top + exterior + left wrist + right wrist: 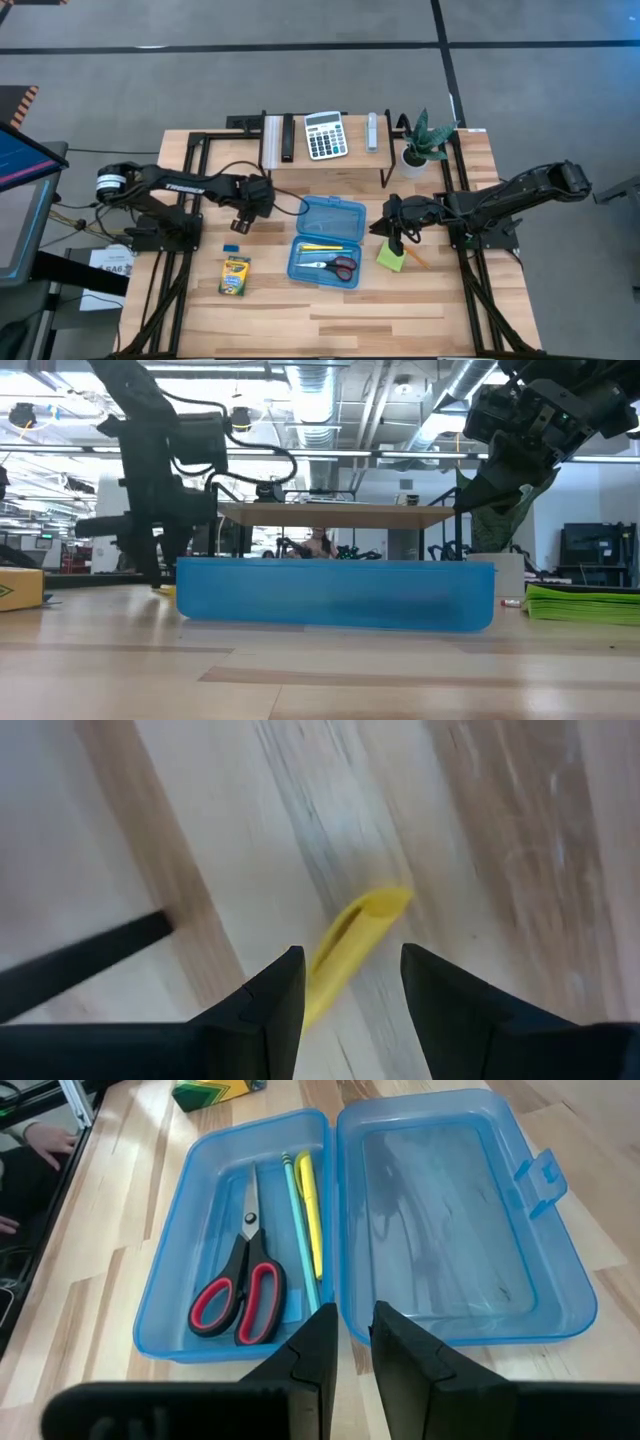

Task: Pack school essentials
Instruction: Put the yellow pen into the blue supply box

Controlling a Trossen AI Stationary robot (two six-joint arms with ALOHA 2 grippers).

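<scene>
An open blue pencil box [296, 262] lies at the table's middle, lid [333, 218] toward the far side. Red-handled scissors [240, 1285] and two thin pencils [310, 1210] lie in its base. My left gripper [243, 220] points down just left of the lid, fingers apart over a small yellow piece [355, 935]. My right gripper [398, 240] hangs right of the box, a narrow gap between its fingers, holding nothing. Below it lie the lime-green sticky-note pad [390, 258] and an orange pencil [416, 258]. The crayon box [235, 275] and blue eraser [231, 248] lie left of the box. My left gripper has the yellow piece [340, 955] in the gap between its fingers, close to one finger [275, 995], and comes at it from above. Whether the fingers touch it, or it lies on the table beneath them, I cannot tell.
A raised shelf at the far side carries a white-grey calculator [325, 135]. A small potted plant [420, 145] stands at the far right. Black frame rails run along both sides of the table. Bare wood lies in front of the blue box.
</scene>
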